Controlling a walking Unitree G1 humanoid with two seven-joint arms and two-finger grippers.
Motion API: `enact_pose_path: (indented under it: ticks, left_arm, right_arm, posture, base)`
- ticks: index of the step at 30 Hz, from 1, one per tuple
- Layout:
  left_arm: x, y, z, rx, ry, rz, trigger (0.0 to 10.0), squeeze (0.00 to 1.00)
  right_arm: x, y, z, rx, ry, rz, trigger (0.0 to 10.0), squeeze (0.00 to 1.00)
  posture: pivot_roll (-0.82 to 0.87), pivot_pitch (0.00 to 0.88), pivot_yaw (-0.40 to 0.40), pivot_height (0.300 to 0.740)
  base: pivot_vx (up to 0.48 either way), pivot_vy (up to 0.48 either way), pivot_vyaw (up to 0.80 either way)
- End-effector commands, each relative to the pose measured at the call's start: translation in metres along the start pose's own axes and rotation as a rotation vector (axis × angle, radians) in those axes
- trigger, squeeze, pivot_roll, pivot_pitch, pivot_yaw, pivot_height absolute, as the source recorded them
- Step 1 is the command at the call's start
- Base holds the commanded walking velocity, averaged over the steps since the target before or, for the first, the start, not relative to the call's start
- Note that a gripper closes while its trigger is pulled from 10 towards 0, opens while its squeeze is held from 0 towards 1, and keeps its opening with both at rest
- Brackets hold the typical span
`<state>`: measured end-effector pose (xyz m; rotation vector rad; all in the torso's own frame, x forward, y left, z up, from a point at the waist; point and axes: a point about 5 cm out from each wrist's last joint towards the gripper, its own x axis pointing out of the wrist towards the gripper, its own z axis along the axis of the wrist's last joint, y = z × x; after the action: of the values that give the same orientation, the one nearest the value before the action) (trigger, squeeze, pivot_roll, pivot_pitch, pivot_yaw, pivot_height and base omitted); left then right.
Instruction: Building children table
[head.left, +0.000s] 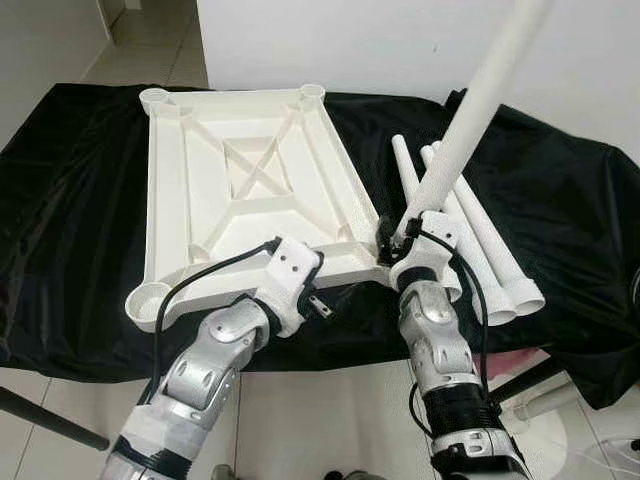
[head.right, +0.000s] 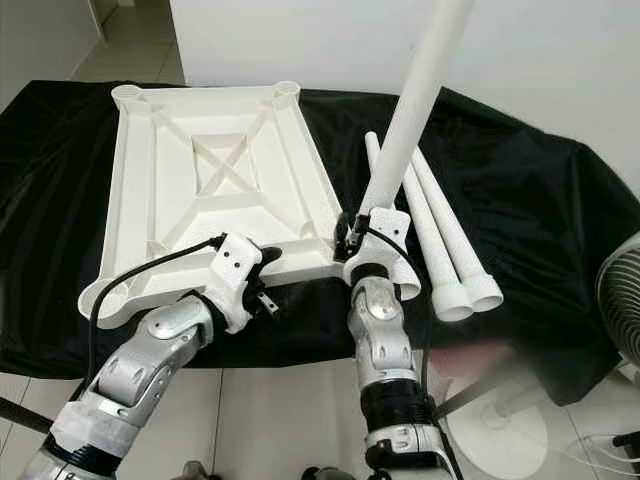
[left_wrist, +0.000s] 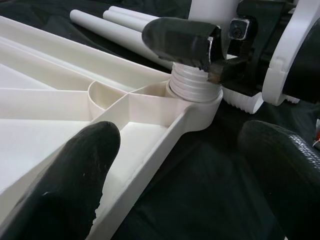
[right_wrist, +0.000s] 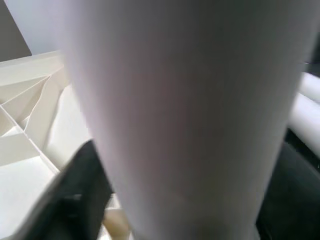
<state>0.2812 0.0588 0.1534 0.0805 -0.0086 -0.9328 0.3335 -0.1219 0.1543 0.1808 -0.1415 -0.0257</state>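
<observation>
The white plastic tabletop (head.left: 240, 170) lies upside down on the black cloth, with a round socket at each corner. My right gripper (head.left: 395, 240) is shut on a white leg (head.left: 470, 130) that stands tilted upward. The leg's threaded end (left_wrist: 192, 85) sits in the near right corner socket (left_wrist: 200, 105), with several threads still showing above the socket's rim. My left gripper (left_wrist: 180, 145) is open at the tabletop's near edge, one finger (left_wrist: 75, 170) over the ribbed underside and the other (left_wrist: 285, 165) over the cloth. Three more legs (head.left: 480, 240) lie side by side to the right.
The black cloth (head.left: 70, 200) covers the whole low table, and its near edge runs just in front of my arms. A fan (head.right: 620, 300) with a round base (head.right: 500, 430) stands on the tiled floor at the right. A white wall (head.left: 380, 40) is behind.
</observation>
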Motion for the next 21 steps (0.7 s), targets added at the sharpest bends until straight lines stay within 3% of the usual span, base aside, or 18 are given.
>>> enact_pose_path:
  ticks: [1, 4, 5, 21]
  left_arm:
    - [0.0, -0.002, -0.001, 0.013, 0.006, -0.016, 10.0, 0.0]
    - [0.0, 0.0, -0.001, 0.014, 0.007, -0.013, 10.0, 0.0]
    - [0.0, 0.0, -0.001, 0.015, 0.006, -0.012, 10.0, 0.0]
    - [0.004, -0.005, -0.002, 0.029, 0.011, -0.041, 10.0, 0.0]
  right_arm:
    - [-0.002, -0.007, 0.003, -0.018, -0.006, 0.043, 10.0, 1.0]
    - [-0.002, -0.01, 0.005, -0.029, -0.003, 0.103, 10.0, 1.0]
    - [-0.001, -0.014, 0.006, -0.05, -0.009, 0.15, 10.0, 0.0]
    - [0.014, -0.033, 0.013, -0.224, 0.004, 0.547, 10.0, 0.0]
  posture:
    - [0.02, 0.079, -0.053, 0.74]
    - [0.02, 0.081, -0.053, 0.74]
    - [0.02, 0.08, -0.052, 0.74]
    - [0.02, 0.066, -0.045, 0.74]
  base:
    - [0.0, 0.0, 0.0]
    - [0.0, 0.0, 0.0]
    - [0.0, 0.0, 0.0]
    - [0.0, 0.0, 0.0]
